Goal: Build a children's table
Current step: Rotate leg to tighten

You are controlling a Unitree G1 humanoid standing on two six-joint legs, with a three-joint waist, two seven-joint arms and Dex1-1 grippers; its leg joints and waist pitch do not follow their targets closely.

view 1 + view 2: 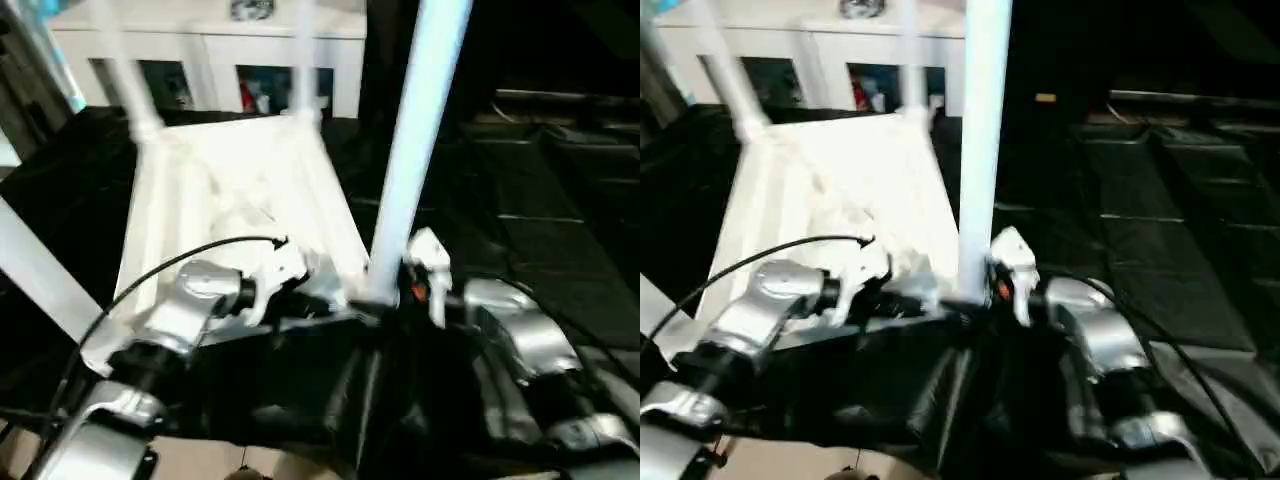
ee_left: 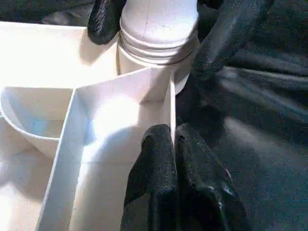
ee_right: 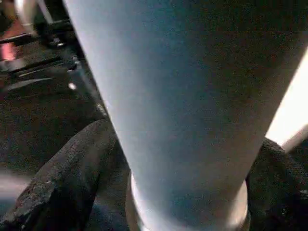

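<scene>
The children's table lies upside down with its ribbed underside up. Its white legs stand upright in the corner sockets: two far ones and a tall near-right leg. My left gripper is shut on the thin rim wall of the top, right beside the near-right socket. My right gripper straddles that leg's base, one black finger on each side, jaws open around it. In the left eye view both wrists meet at this corner.
A white cabinet with glass-fronted compartments stands behind the table. Black floor mats spread to the right and under the table. Another white leg slants across the near left.
</scene>
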